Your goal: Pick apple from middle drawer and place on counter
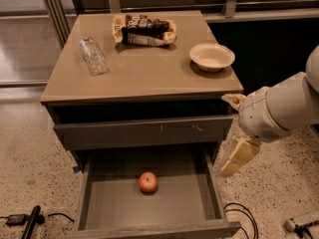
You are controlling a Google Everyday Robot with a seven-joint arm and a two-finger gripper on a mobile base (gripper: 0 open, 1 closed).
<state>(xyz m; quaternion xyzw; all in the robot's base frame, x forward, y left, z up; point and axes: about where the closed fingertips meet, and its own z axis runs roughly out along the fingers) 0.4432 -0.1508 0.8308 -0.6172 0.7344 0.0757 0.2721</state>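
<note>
Counter tops the grey cabinet, up and to the L of the gripper. Middle drawer is pulled out below it, w/ its R wall just L of the gripper. The grey drawer front above it, w/ pale scratch marks, is shut.

White arm comes in from the R edge. The gripper hangs off it outside the drawer, over the speckled floor, pointing down and L. It's open; it holds nothing visible.

On the counter, all well above the gripper: cream bowl at the R front, nearest it; snack bag at the back, lying flat, print on it can't be read; clear bottle on its side far L.

Apple sits on the drawer floor, approx mid-width, to the L of the gripper and a bit lower, well apart, w/ the drawer's R wall btwn them. It's round, so no long axis; which way the stem points can't be told.
</note>
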